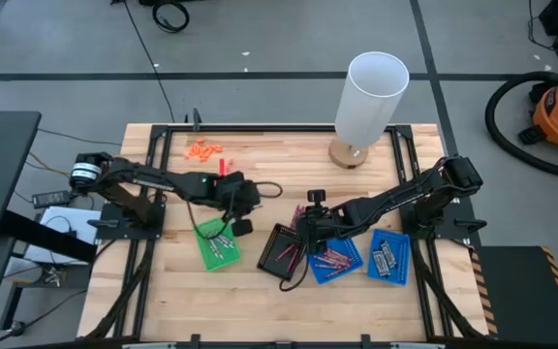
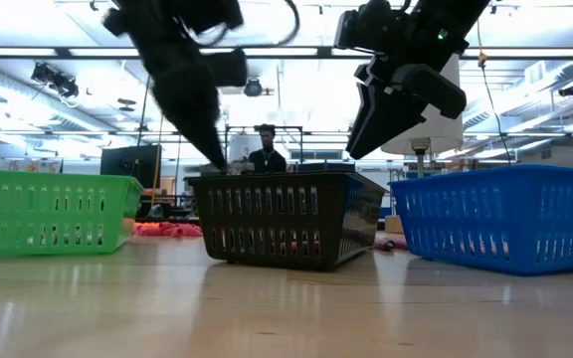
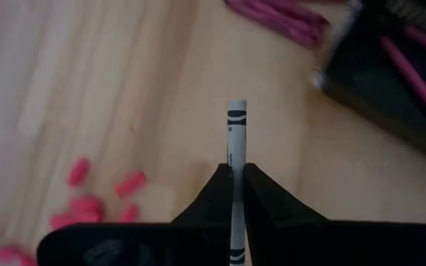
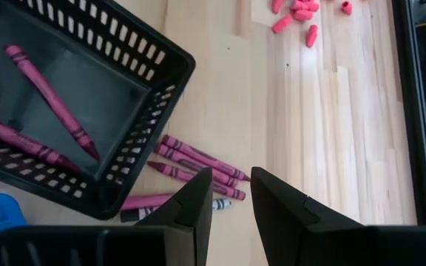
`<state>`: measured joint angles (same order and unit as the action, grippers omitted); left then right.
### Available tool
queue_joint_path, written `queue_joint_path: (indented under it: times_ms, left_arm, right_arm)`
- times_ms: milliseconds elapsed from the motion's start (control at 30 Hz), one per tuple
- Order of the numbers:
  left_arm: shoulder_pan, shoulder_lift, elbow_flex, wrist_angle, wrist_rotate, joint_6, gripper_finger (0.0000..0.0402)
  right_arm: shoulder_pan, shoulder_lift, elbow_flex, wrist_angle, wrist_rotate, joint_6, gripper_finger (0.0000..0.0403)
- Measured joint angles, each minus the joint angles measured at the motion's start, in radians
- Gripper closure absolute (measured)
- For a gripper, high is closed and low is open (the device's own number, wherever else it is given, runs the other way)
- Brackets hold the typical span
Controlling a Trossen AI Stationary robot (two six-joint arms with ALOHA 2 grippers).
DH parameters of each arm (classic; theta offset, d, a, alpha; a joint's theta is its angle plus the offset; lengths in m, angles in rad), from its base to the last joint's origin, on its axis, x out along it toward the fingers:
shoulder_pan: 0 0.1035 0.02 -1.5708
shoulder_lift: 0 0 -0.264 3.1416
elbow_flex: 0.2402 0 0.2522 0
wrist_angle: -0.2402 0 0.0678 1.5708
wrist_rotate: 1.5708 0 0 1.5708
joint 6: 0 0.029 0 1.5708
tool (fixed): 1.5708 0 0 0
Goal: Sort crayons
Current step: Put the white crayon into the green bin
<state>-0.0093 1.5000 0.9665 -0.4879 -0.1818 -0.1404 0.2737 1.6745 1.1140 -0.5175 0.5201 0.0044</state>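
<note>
Toward the bench's (image 1: 260,301) left side, the left gripper (image 3: 235,193) hangs above the green tray (image 1: 217,243), jaws clenched on a white crayon (image 3: 236,140). At mid-bench, the right gripper (image 4: 226,193) hovers over loose magenta crayons (image 4: 198,166) beside the black tray (image 4: 87,96), jaws released; two more magenta crayons lie inside that tray.

legible text: none we can read | white crayon (image 3: 236,148) held in the left gripper (image 3: 237,193): we see dark bands and small print on its wrapper, too blurred to make out | pink crayons (image 4: 198,164) on the table: we see dark wrapper markings, not readable
</note>
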Motion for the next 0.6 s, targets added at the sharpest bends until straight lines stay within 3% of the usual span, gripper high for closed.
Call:
queue_joint_path:
  times_ms: [333,600]
  left_arm:
    - [-0.178,-0.080,0.001,-0.183,0.019,-0.074,0.0387]
    - [-0.369,-0.115,-0.070,-0.235,0.002,0.068,0.0386]
  right_arm:
    - [0.000,0.001,-0.005,0.007,0.003,0.003,0.0300]
    - [0.000,0.001,-0.005,0.026,0.003,-0.001,0.0300]
